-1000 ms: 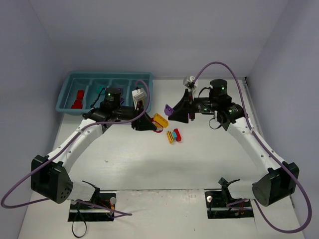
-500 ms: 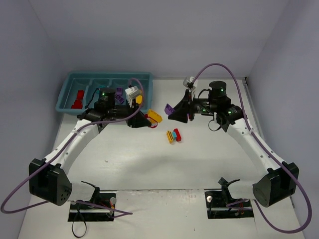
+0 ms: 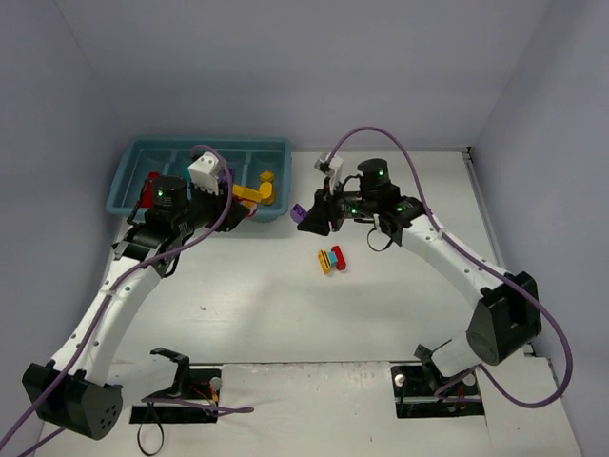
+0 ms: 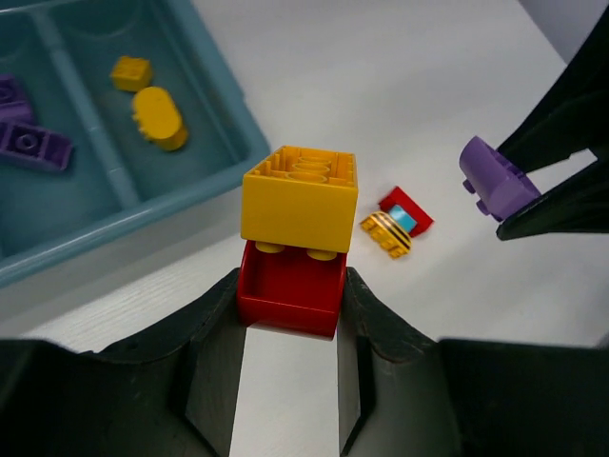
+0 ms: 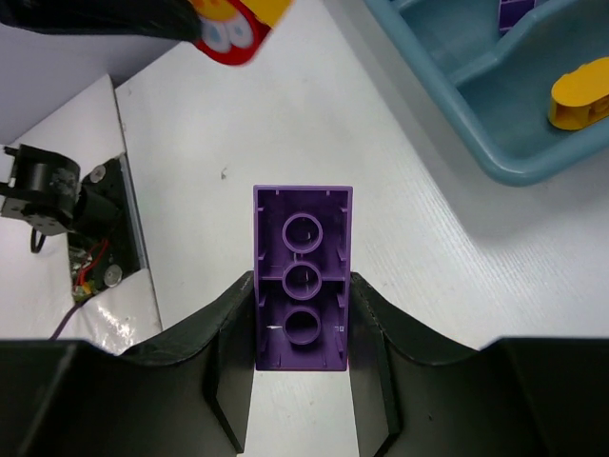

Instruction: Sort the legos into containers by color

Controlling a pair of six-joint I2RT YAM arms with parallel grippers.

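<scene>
My left gripper: clenched on the red base of a red-yellow stack, yellow block on top. The stack is held centre of the left wrist view, just beside the near rim of the tray.

My right gripper: clenched on a purple brick, underside to the camera, over bare table. A tray corner shows at upper right there.

The tray sits upper left in the top view. Its right-end compartment holds two yellow pieces, and the next one holds purple pieces.

A mixed stack lies loose mid-table, well apart from the tray.
</scene>
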